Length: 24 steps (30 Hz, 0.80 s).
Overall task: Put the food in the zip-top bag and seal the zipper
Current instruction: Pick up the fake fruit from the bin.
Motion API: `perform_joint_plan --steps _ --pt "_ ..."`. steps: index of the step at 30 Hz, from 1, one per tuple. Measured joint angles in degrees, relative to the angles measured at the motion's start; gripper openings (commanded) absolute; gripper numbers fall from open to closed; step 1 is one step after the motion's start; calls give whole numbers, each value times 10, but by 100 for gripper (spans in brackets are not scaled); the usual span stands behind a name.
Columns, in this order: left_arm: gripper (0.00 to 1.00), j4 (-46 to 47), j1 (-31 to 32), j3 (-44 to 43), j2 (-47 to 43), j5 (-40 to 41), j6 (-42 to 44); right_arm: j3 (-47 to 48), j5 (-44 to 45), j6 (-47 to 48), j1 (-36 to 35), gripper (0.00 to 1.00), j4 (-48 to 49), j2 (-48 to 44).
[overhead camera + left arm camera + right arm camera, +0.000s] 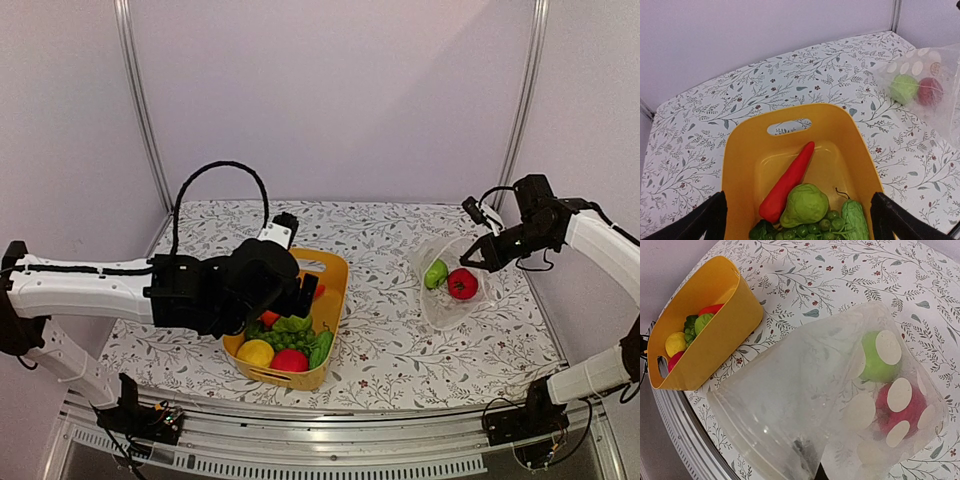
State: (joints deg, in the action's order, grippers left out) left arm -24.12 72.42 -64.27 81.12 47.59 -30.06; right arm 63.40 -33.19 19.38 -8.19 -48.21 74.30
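Sitting partway through the filling step, nowhere near sealing yet. Hovering the left jaws over the yellow basket, spread wide and gripping nothing. Spotting a red chili lying right between them, with a green pear-shaped fruit just beside it and green grapes closer in under the wrist. Pinching the zip-top bag by its rim with the right jaws, apparently closed on the plastic, though mostly hiding behind it, so guessing a little there. Propping the mouth up off the table, with a green fruit and a red tomato resting at the bag's far end, beyond those jaws. Not making out the zipper strip itself. Guessing next: dropping the left jaws straight down, closing on the chili or the pear, then carrying it across into the open mouth. Probably needing to square up across the slim chili first.
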Motion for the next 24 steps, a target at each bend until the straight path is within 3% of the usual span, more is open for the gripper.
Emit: perform_joint_plan --steps 10,24 --pt "99 -33 -12 -6 33 -85 35 -48 -27 10 0 0 47 -41" --pt "95 -84 -124 -24 98 -271 49 -48 -34 15 0 0 45 -55"
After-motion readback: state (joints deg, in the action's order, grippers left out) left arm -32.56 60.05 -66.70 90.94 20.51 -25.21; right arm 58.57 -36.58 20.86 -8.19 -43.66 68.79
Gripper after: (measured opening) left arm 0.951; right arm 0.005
